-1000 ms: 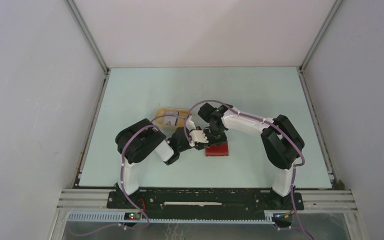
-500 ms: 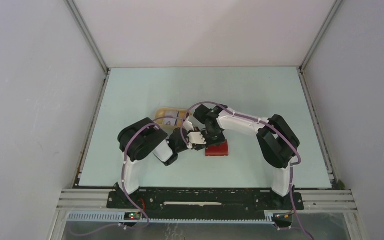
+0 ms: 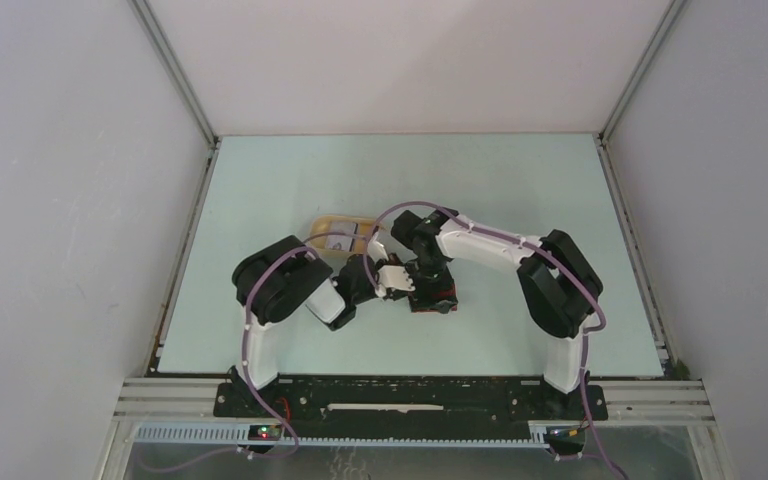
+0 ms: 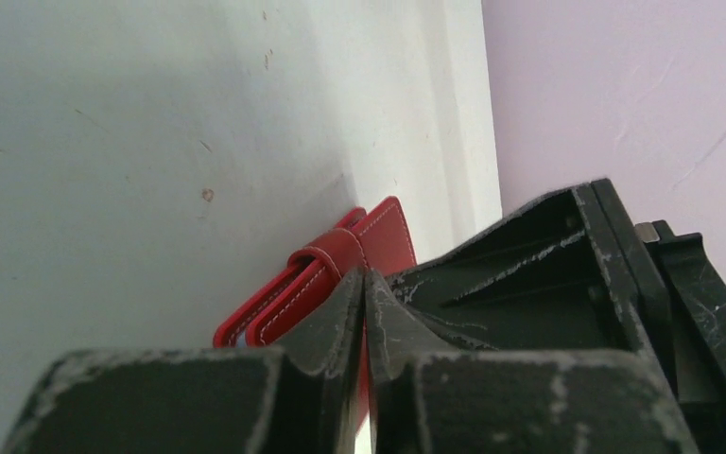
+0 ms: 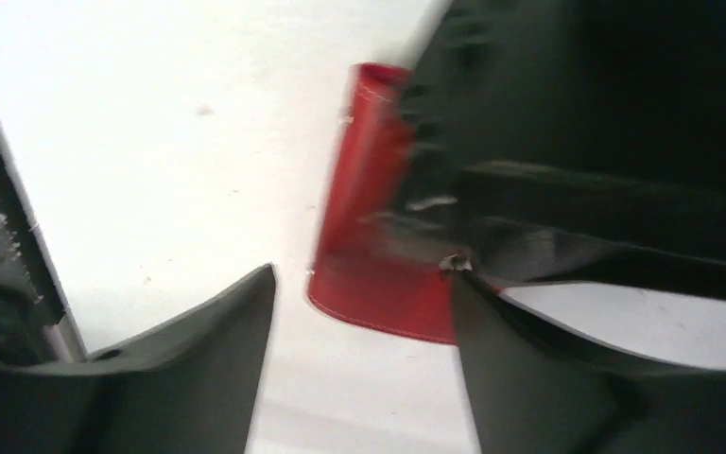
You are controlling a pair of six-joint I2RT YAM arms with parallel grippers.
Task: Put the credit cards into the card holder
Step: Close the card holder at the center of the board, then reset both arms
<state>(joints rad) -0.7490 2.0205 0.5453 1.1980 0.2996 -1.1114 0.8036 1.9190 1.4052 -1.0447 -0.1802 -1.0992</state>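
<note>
Across the pale green counter (image 3: 290, 180), scuffed and speckled where the wrist views catch it up close, plain grey-white walls (image 3: 410, 60) close in on three sides.

Near the middle lies the card holder (image 4: 378, 236), red with white stitching, flat on the counter and folded. The left claw (image 4: 366, 274) is pressed together at its edge, and a sliver of red shows in the thin slit between the fingers, so it seems to be pinching a flap of the holder. The right claw (image 5: 364, 274) is spread wide just above the holder, one finger to each side, with nothing between them. Behind the left claw sits a tan dish (image 3: 325, 222) with the credit cards (image 3: 358, 236) lying in it, well short of the holder.

Half a second ago the holder showed almost whole in the top view, with the right claw just behind it. Now that claw has come forward over it, and only a strip of red shows at its right side. The left arm (image 3: 280, 285) has hardly shifted, and the dish has stayed put.

Two arms, the right arm (image 3: 550, 280) mirroring the left, two claws, one card holder, one dish. The cards are too small to count from above.
</note>
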